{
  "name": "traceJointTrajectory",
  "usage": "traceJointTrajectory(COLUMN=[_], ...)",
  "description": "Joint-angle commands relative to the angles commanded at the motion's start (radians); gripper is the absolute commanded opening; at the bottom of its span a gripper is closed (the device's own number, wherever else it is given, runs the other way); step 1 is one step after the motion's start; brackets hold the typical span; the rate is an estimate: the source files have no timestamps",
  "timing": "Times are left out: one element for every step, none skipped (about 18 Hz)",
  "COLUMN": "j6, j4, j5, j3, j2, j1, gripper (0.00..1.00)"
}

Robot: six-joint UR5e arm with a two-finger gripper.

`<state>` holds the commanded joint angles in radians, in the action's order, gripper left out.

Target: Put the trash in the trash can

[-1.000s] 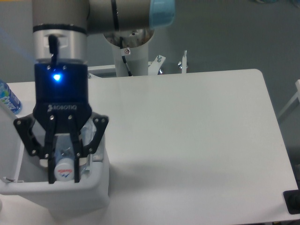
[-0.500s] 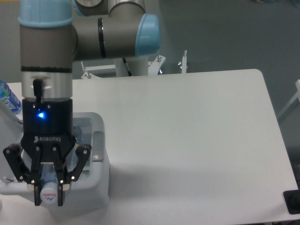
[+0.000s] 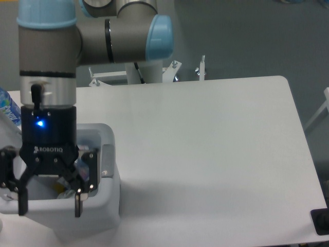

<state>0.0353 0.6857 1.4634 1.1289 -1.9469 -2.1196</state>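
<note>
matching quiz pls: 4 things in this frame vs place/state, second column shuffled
Things:
1. end effector
2. trash can
3. upright blue-labelled bottle
4. table

Places/states:
A. at the left edge of the frame, partly cut off
B. white, bare across its right part
C. fingers spread wide, above the open bin
D. at the table's front left corner, some trash visible inside

Pairs: 1-C, 2-D, 3-A, 4-B
</note>
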Motion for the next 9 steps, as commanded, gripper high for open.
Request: traceJointTrajectory(j6=[0.000, 0.002, 0.008, 0.026, 0.046, 0.076, 0.122, 0.173, 0.205], j4=[0.000, 0.000, 0.000, 0.002, 0.003, 0.006, 0.008, 0.009, 0.009], j5=[-0.001, -0.003, -0.003, -0.002, -0.002, 0.000, 0.002, 0.003, 0.002], j3=[0.012, 0.017, 0.020, 0.026, 0.037, 0.061, 0.087, 0.118, 0.149], j2=[0.018, 0.026, 0.026, 0.032, 0.039, 0.040, 0.048, 0.063, 0.081], j1=[-0.044, -0.078, -0.113, -0.149, -0.179, -0.201, -0.221, -0.249, -0.279], gripper=[1.00, 1.00, 1.00, 1.00, 1.00, 1.00, 1.00, 1.00, 1.00])
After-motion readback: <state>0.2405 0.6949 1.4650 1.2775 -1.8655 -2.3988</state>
